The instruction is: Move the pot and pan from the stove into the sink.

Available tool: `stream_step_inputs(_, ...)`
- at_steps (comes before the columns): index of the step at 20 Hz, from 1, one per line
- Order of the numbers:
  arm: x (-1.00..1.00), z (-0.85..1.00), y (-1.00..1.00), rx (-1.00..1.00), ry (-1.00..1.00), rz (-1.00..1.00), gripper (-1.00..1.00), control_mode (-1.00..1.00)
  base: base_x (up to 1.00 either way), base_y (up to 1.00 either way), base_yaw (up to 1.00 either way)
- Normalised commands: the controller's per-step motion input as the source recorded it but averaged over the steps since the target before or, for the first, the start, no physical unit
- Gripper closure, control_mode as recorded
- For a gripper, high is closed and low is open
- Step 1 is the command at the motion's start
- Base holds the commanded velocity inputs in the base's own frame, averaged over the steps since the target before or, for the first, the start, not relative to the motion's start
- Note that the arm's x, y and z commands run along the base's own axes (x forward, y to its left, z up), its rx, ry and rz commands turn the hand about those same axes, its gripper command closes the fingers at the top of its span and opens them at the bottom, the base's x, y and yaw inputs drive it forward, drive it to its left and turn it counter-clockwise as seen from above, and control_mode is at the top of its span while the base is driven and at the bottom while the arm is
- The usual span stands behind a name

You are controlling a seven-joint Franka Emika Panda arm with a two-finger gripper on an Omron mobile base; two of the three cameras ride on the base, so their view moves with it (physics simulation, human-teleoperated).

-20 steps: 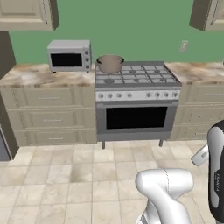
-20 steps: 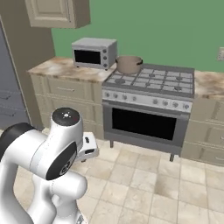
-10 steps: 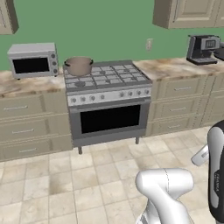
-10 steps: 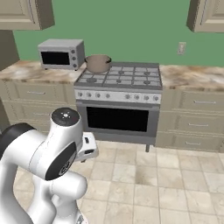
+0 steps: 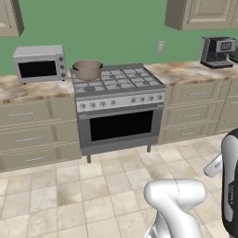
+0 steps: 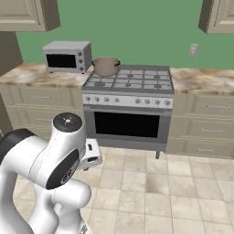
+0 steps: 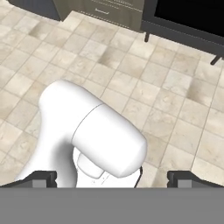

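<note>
The pot [image 5: 87,69] is sitting on the back left burner of the stove [image 5: 118,108], at the corner nearest the microwave [image 5: 39,63], and from the right base view the pot [image 6: 106,66] is showing its tan-brown wall and a pale inside. The stove [image 6: 129,108] is standing between two runs of marble-topped table [image 5: 28,88], with its row of front knobs above the dark oven door. A coffee machine [image 5: 217,51] is resting on the table to the right of the stove, well apart from the pot, and a wall outlet [image 5: 161,46] is showing on the green wall behind. Upper cabinets [image 6: 28,14] are hanging above the table on both sides. The end effector [image 7: 112,178] is pointing down at the tiled floor [image 7: 131,74], with the lower edge of the oven door at the top of the hand view; its two dark fingertips [image 7: 40,178] are standing far apart at the two bottom corners, so the jaws are spread wide and are holding nothing. The arm is folded low over the floor tiles, well apart from the stove and the pot.
</note>
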Motion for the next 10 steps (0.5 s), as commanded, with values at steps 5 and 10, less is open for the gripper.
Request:
stream_step_inputs(5, 0.0, 0.0, 0.0, 0.0, 0.0, 0.0, -1.0, 1.0, -0.04, 0.11, 0.0)
stream_step_inputs(10, 0.0, 0.0, 0.0, 0.0, 0.0, 0.0, -1.0, 1.0, 0.17, 0.01, 0.0)
